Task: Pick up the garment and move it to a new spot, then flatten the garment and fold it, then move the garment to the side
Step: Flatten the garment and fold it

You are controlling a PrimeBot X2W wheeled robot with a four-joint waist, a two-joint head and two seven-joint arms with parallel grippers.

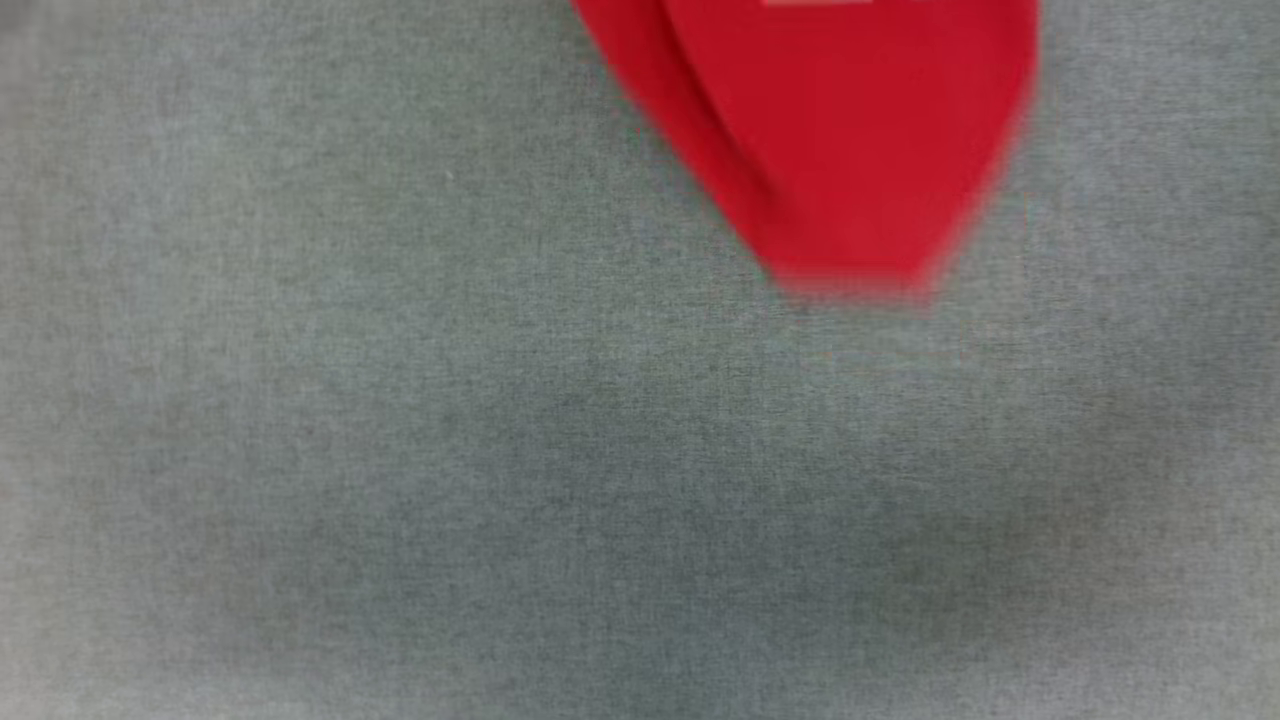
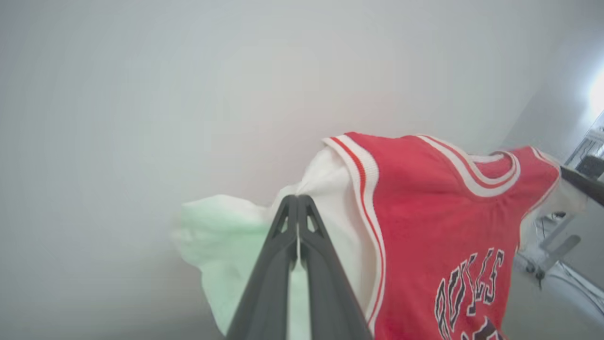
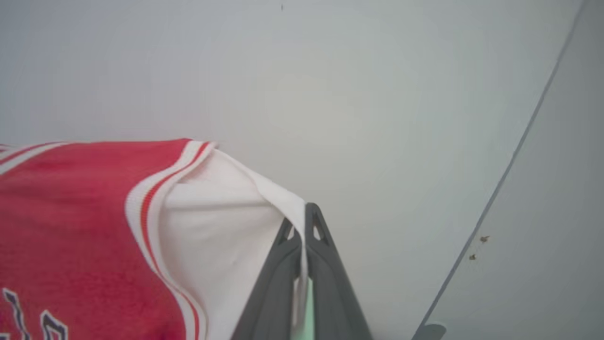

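Two grips: both pincers are pinched fast on the garment (image 2: 424, 212), one at each white sleeve, with the red body spread between them.
Left gripper (image 2: 298, 198): the dark fingers lie pressed together along their length; the tips nip a gathered fold of the left sleeve (image 2: 330, 198), just beside its striped armhole trim.
Right gripper (image 3: 304, 208): the fingers meet tip to tip, and a thin edge of the right sleeve (image 3: 222, 222) runs down between them.
Sleeve edges: in the left wrist view the loose end of the sleeve hangs past the fingers and looks pale green; in the right wrist view the sleeve is drawn taut from trim to tips.
Top edge: the shoulder line and striped neckline (image 2: 476, 174) run nearly level between the two grips.
Chest: dark lettering (image 2: 472, 288) with white outlines, cut off by the bottom of the left wrist view.
Lower edge: in the head view a red tapering fold with a blunt tip hangs in from the top, right of centre; it is blurred, so whether it touches the surface below cannot be told.
Surface below: grey cloth (image 1: 400, 450) spreads bare to the left, right and bottom edges of the head view.
Room above and outside: a plain pale wall (image 3: 377, 71) lies behind both grips, with nothing near the fingers on their outer sides.
Far right: a thin seam (image 3: 519, 141) curves down the wall, well apart from the right grip.
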